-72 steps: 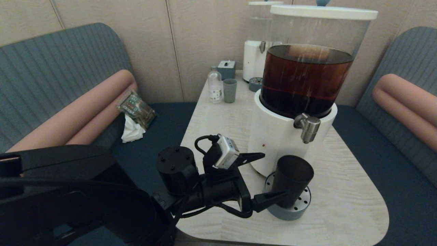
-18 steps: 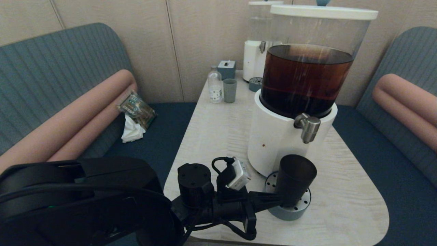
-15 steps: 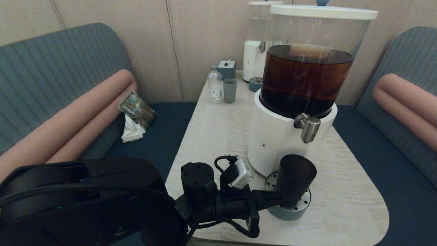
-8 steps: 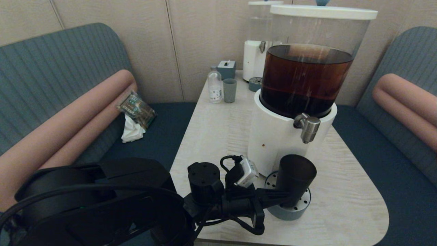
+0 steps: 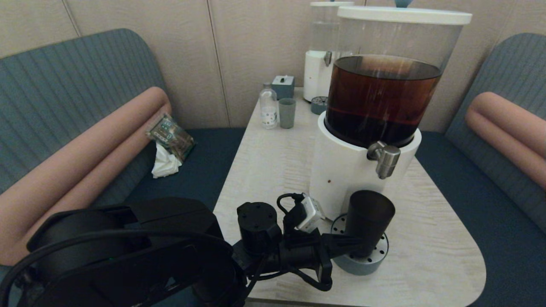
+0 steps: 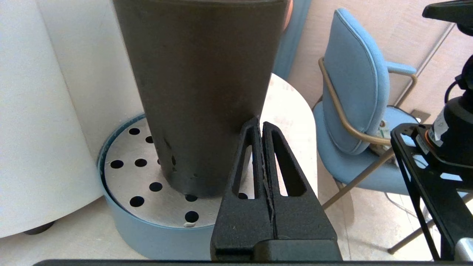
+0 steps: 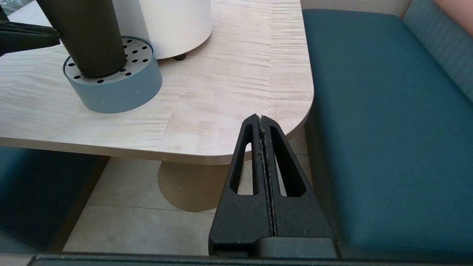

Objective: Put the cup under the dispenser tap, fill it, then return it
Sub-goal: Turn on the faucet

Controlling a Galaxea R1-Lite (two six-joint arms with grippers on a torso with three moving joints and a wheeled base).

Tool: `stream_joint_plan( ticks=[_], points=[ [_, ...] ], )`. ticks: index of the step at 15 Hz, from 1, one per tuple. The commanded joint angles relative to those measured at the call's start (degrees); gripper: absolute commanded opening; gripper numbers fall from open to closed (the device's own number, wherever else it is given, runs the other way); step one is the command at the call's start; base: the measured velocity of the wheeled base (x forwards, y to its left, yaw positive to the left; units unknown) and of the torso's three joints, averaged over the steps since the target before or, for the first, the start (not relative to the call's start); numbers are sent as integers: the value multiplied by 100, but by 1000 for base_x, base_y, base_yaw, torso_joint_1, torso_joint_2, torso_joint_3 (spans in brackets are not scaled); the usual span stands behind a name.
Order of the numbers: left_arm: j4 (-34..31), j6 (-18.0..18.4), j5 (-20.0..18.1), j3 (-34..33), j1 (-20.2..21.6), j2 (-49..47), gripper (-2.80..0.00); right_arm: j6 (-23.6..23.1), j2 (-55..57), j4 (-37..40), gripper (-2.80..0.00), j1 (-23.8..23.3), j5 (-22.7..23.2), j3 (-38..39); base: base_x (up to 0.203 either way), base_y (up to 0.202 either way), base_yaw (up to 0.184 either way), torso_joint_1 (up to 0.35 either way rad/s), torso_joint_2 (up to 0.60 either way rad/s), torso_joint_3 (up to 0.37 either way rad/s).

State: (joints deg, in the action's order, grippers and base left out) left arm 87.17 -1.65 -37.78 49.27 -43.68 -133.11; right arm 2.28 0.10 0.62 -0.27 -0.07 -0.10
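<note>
Dark cups [image 5: 369, 221]: 1 | dispenser taps [image 5: 385, 158]: 1 | grey-blue tumblers [image 5: 287, 113]: 1

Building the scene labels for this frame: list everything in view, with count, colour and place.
cup: 1, dark brown-black, upright on the drip tray under the tap
tap: 1, steel, front of the big dispenser
big dispenser: 1, white base, tank of dark brown liquid, table centre
drip tray: 1, grey-blue, perforated steel top, before the dispenser
small dispenser: 1, white base, clear tank, far end of table
small tumbler: 1, grey-blue, far end
bottle: 1, clear, beside the tumbler
small box: 1, grey-blue, by the wall
table: 1, pale wood
packet: 1, on the left bench
chair: 1, light blue, beyond the table
left gripper: shut, empty, tips beside the cup
right gripper: shut, parked off the table corner
</note>
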Motion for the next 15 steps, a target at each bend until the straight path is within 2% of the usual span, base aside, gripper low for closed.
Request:
stream_joint_plan(
  ticks=[1,10,15],
  points=[
    [49,-2,-19,12,0,-13,-280,1,0,-1,-280,0,5,1,0,0,0,0,0,0],
    [49,-2,-21,45,0,-40,-280,1,0,-1,-280,0,5,1,0,0,0,0,0,0],
    [49,6,-108,-353,-9,336,-280,1,6,-1,-280,0,0,1,0,0,0,0,0,0]
  ],
)
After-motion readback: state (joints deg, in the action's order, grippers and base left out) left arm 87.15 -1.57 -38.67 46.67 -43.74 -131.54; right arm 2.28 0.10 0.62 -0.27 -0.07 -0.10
